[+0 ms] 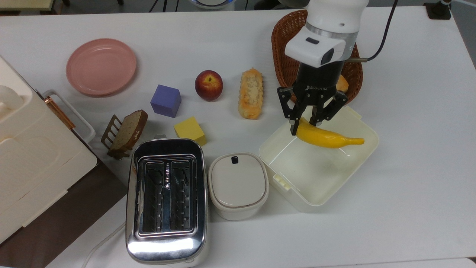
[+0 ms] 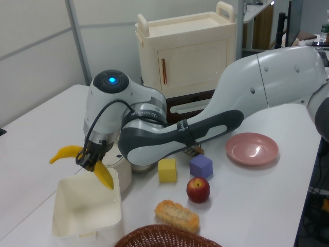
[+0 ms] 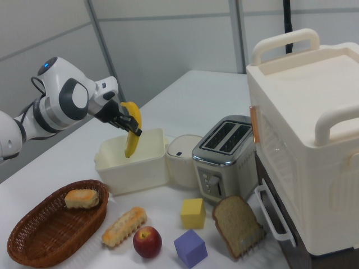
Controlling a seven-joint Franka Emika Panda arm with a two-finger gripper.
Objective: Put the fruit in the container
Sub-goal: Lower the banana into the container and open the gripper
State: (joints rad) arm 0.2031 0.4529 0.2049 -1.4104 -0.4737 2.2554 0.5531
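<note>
The fruit is a long curved yellow banana [image 1: 327,137] [image 2: 103,174] [image 3: 132,134]. My gripper [image 1: 305,125] [image 2: 88,160] [image 3: 124,124] is shut on its middle and holds it in the air. It hangs over the far half of the container [image 1: 336,182] [image 2: 77,224] [image 3: 120,174], a square cream-white box with deep walls that is open on top. In the left view one end of the banana dips toward the box's opening and the other sticks out past its far rim. Nothing lies inside the box.
A brown wicker basket [image 1: 284,56] holding a bread roll [image 3: 81,198] stands right behind the box. A bread stick [image 1: 251,93], red apple [image 1: 208,85], purple cube [image 1: 166,100] and yellow cube [image 1: 189,129] lie beside it. A lidded white pot [image 1: 238,184] and toaster [image 1: 165,199] sit close.
</note>
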